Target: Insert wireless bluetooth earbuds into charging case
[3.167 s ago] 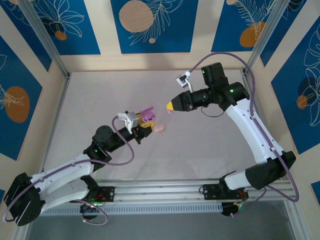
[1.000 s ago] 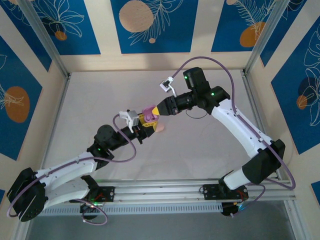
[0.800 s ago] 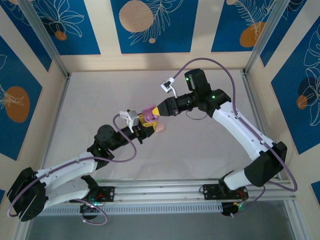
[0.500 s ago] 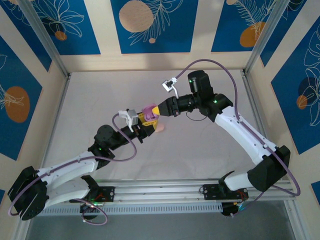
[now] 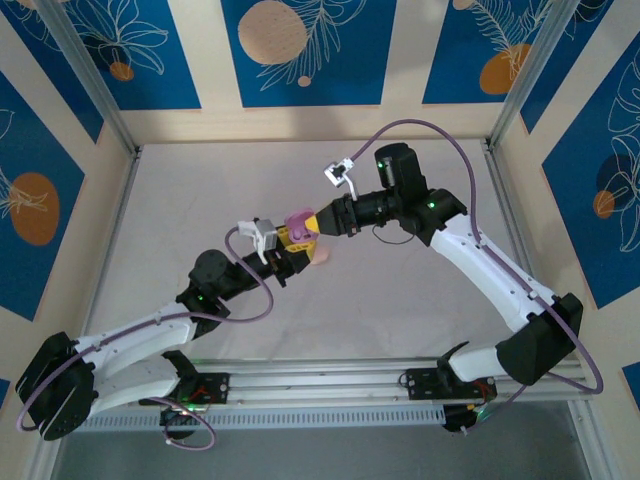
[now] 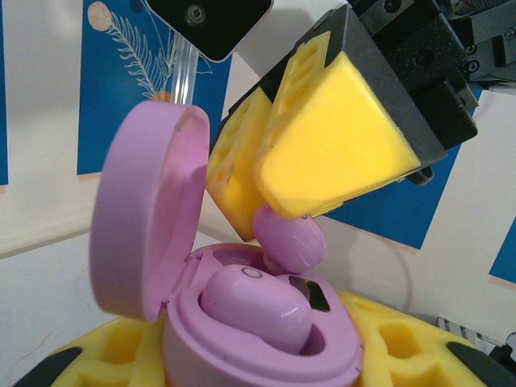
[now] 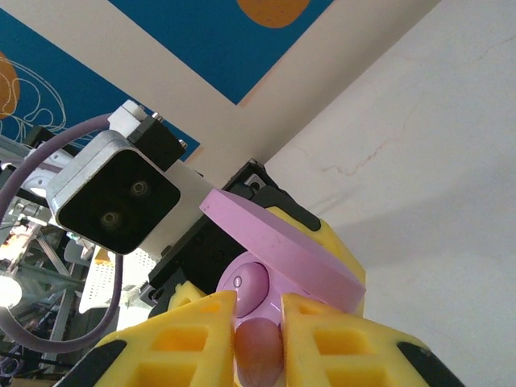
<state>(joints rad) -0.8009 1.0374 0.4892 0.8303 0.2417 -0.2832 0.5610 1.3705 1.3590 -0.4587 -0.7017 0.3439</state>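
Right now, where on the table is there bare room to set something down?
Bare: far-left of the table, between back wall and left arm; also the near middle between both arms. Crowded: centre, where left gripper, charging case, right gripper and peach item meet.

Bright even light, soft shadows; wrist close-ups slightly blurred, perhaps edge distortion

Lilac case (image 6: 137, 218), lilac earbuds (image 6: 254, 302), yellow gripper pads (image 6: 339, 137)

Charging case (image 6: 242, 351) base cut off at frame bottom; above case, upper earbud (image 6: 292, 239) top hidden between right gripper (image 6: 264, 205) fingertips; overhead, case contents too small to tell.
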